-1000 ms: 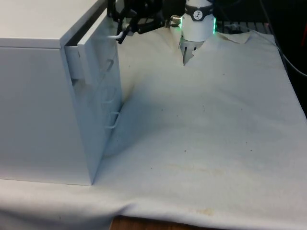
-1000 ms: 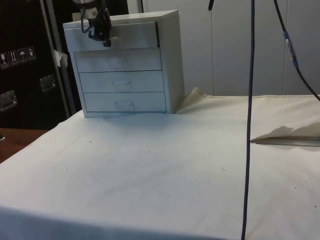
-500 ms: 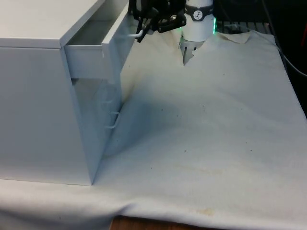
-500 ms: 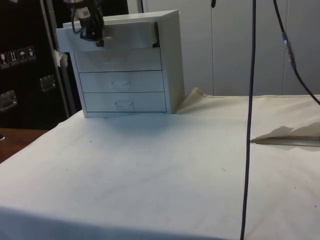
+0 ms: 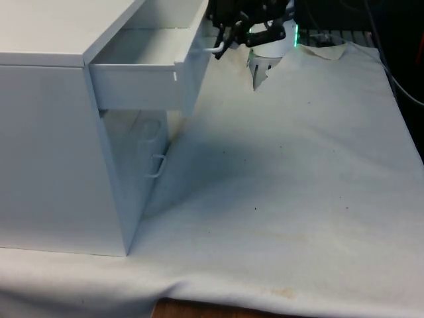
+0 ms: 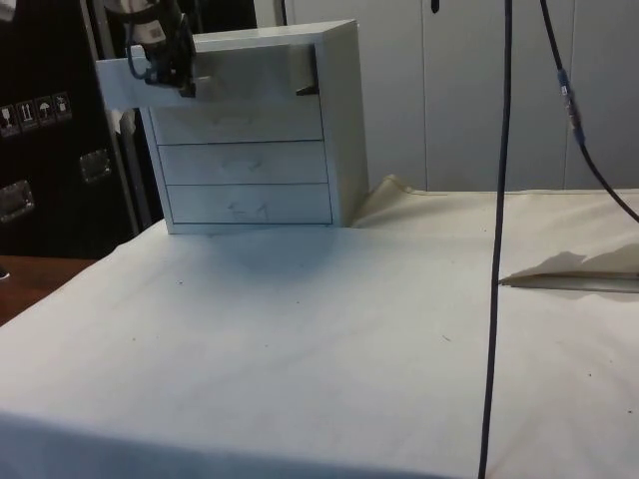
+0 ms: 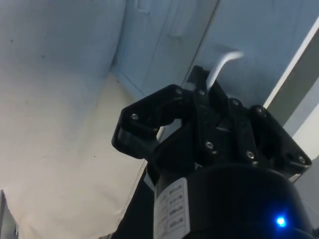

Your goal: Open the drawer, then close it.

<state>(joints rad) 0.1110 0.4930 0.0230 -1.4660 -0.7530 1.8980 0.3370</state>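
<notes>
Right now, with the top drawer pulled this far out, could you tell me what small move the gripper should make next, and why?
Probably a short pull further away from the chest. The top drawer already stands well out, its inside open to view, and the gripper looks shut on the handle, so the opening seems still under way.

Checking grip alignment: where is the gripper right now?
In the front view the gripper is at the handle of the pulled-out top drawer, up by the table's far end; the side view places it at the chest's upper left.
</notes>
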